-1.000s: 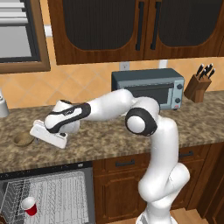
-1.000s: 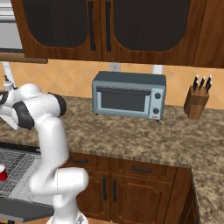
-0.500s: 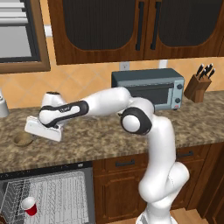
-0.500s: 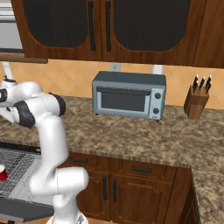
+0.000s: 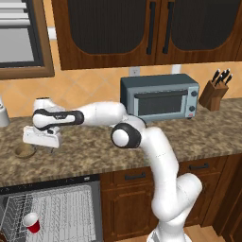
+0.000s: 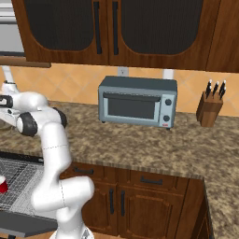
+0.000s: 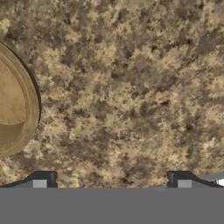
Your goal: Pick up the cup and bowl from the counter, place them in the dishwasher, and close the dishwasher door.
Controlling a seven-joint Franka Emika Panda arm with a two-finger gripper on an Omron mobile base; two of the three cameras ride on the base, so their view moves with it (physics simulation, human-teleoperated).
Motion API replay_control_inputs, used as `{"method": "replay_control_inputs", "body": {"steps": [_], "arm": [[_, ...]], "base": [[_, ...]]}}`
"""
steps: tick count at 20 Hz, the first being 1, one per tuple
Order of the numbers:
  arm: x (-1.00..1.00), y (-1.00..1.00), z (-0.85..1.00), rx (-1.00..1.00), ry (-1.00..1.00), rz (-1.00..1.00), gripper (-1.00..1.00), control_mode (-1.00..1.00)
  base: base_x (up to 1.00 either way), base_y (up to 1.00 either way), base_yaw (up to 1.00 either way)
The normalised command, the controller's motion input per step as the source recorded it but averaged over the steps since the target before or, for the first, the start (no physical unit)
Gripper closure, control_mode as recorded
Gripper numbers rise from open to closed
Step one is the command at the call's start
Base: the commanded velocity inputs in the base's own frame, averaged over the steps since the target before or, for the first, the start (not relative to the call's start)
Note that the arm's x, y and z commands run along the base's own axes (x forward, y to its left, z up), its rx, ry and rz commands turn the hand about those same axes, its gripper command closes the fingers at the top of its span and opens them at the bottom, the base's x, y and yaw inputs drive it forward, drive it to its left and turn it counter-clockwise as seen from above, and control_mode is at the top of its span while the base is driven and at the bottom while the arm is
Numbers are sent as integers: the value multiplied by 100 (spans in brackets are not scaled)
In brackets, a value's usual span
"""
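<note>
While the small red tapered plastic cup (image 5: pixel 31 222) already sits in the open dishwasher's white-grey wire rack (image 5: pixel 66 208), we judge the task about half done: the shallow tan-brown wooden bowl (image 5: pixel 24 151) remains on the speckled granite countertop (image 5: pixel 94 151), and the door is unclosed. Our gripper (image 5: pixel 41 137) hangs just beside the bowl (image 7: pixel 15 111), its fingertips (image 7: pixel 43 178) spread wide with nothing between them.

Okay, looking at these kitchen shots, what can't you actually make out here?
- Bowl: hand view, its far side cut off by the left edge.
- Gripper: left base view, the white hand hides its fingertips.
- Dishwasher: both base views, door and lower rack cut off by the edges.
- Cup: right base view, cut off by the left edge.
</note>
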Motion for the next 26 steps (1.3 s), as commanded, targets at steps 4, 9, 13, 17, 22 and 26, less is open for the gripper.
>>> {"method": "replay_control_inputs", "body": {"steps": [4, 9, 13, 17, 22, 26], "arm": [[0, 9, -71, 0, 0, 0, -100, -100], [3, 0, -18, 0, -13, 0, -100, -100], [26, 2, 0, 0, -23, 0, -100, -100], [24, 6, -22, 0, -16, 0, -100, -100], [22, 14, -23, 8, -14, 0, -100, -100], [15, 18, -10, 12, -13, 0, -100, -100]], "base": [[0, 0, 0], [0, 0, 0], [0, 0, 0], [0, 0, 0], [0, 0, 0], [0, 0, 0]]}}
